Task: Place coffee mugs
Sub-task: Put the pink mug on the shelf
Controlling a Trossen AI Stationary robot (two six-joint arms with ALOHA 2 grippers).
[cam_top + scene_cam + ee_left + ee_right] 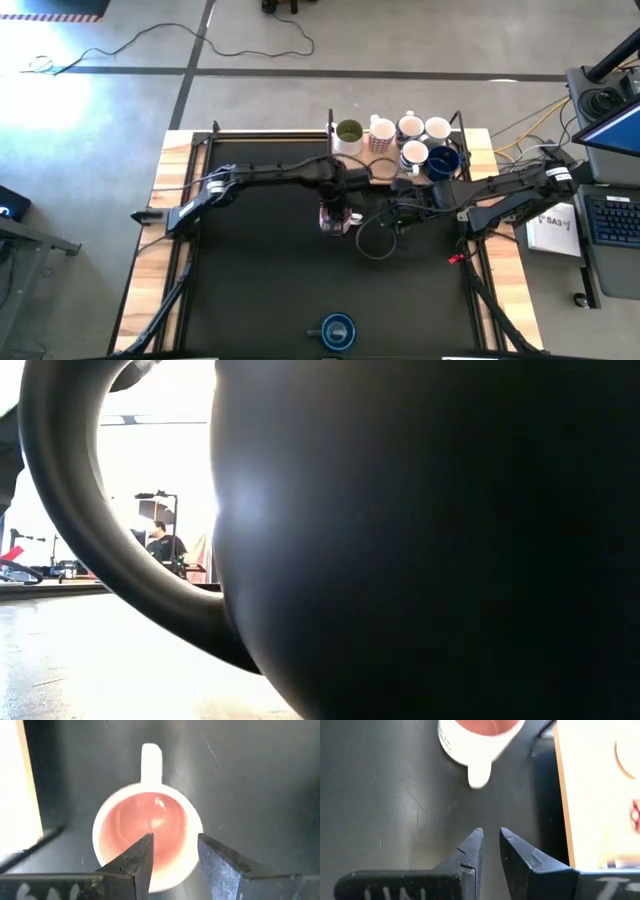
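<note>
Nearest me a blue mug (338, 331) sits alone at the table's (250, 290) front edge, so close to the low camera that it fills that view. At mid-table my left gripper (172, 857) hangs over the pink mug (147, 835), which stands upright on the mat, the fingers parted astride its near rim and gripping nothing, which I read as a fresh release; my right gripper (490, 847) waits beside it, fingers nearly together and empty. Farthest off, the other mugs (405, 140) cluster on a wooden board (385, 172) at the back; I can read "SA3" to the right of the table.
</note>
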